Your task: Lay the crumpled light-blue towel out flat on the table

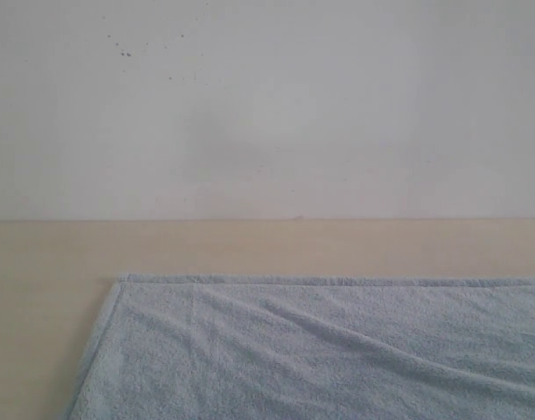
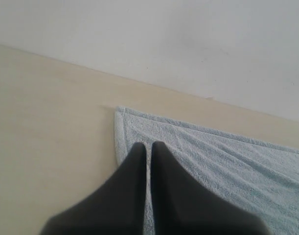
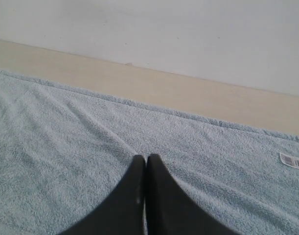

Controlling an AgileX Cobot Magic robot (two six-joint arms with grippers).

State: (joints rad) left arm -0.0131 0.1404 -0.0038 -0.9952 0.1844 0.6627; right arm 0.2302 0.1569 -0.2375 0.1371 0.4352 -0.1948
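Towel lies on the table right under my two arms. It looks almost flat, with only a few soft ripples across it. It looks light, soft and floppy to me, so I think it will bunch up if I push it and slide if I pull it gently. The fluffy cloth should be easy to pinch. I think the best places to hold are the thick sewn edge and the corners, not the middle.

My left gripper has its two dark fingers almost pressed together, with just a thin slit between them. It hangs over the towel's left edge, near the far left corner. I see no cloth pinched in it. My right gripper has its fingers pressed tight together over the middle of the towel, and I see nothing in it either. A small white label sits on the towel near its far edge.

Farther out, the far hem runs straight. Past it is a strip of table, then the wall with some dark specks. I see nothing in the way of my arms. The near side and right end of the towel are out of view, so I cannot tell if they are flat
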